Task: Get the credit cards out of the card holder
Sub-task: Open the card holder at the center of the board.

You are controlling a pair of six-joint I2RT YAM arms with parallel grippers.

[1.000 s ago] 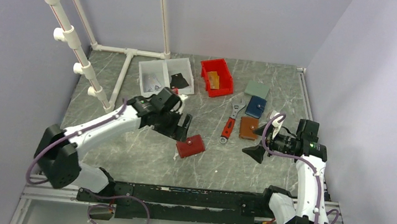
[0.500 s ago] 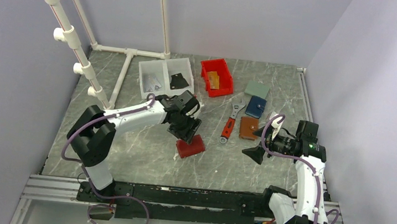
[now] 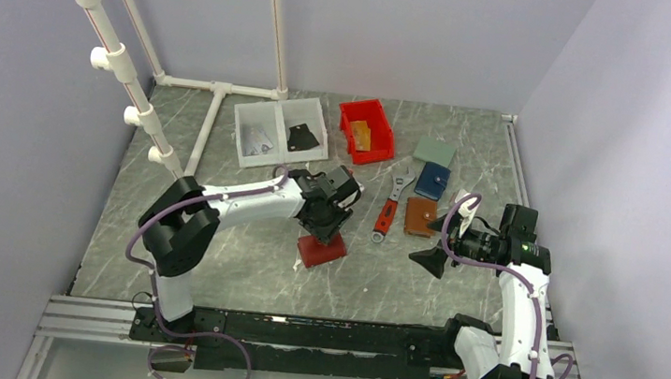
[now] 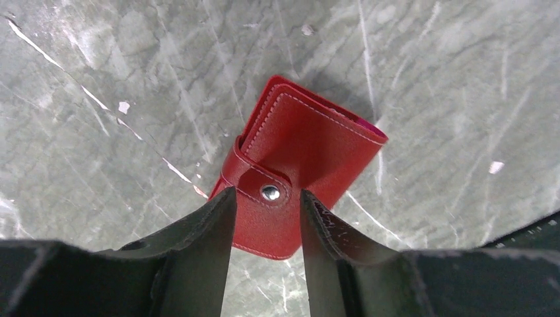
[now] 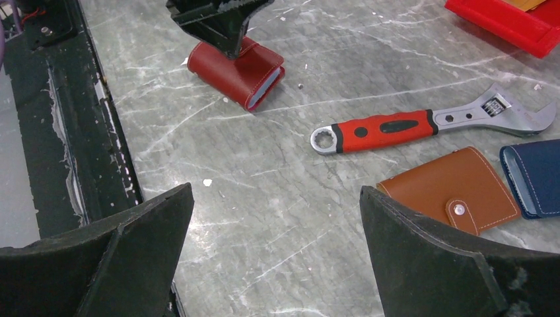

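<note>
The red card holder [image 3: 322,250] lies closed on the table, its strap tab snapped shut [image 4: 264,191]. It also shows in the right wrist view [image 5: 238,66]. My left gripper [image 3: 329,224] hangs just over its near end, open. The fingertips [image 4: 224,198] stand either side of the strap's snap with a narrow gap between them, midway at the left gripper's centre [image 4: 266,194]. No credit cards show; only a thin pink edge at the holder's open side [image 4: 378,130]. My right gripper [image 3: 438,247] is wide open and empty over bare table [image 5: 277,198].
A red-handled wrench [image 3: 388,209], brown wallet [image 3: 420,217], blue wallet [image 3: 433,179] and grey-green wallet [image 3: 435,151] lie right of the holder. A red bin [image 3: 375,149] with an orange flat item, a white tray [image 3: 313,150] and a PVC pipe frame [image 3: 119,63] stand behind.
My left arm has swung right and its gripper has come from beside the holder's left to directly over it. The holder and the right arm have not moved.
</note>
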